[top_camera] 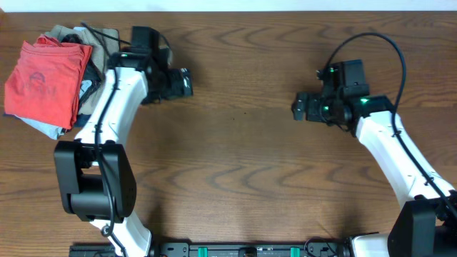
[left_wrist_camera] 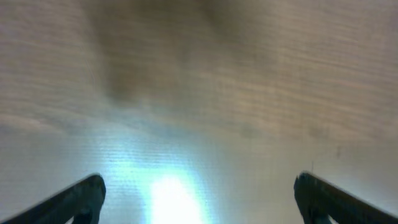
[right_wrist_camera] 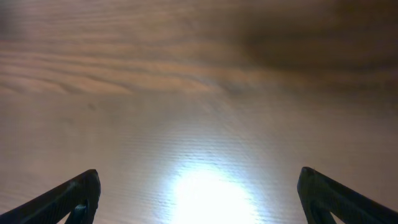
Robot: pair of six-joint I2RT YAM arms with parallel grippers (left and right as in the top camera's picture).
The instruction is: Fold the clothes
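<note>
My left fingers (left_wrist_camera: pixel 78 198) and right fingers (right_wrist_camera: pixel 74 196) hang released and empty over the desk (top_camera: pixel 243 164). The shirt (top_camera: pixel 43 82) looks folded on its pile (top_camera: pixel 71 36); I'd pull away wide, not snagging it.

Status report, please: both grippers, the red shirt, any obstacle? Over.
Left gripper open, empty, above table. Right gripper open, empty. Red shirt folded, lying on garment pile at far left corner. Nothing in the way.
</note>
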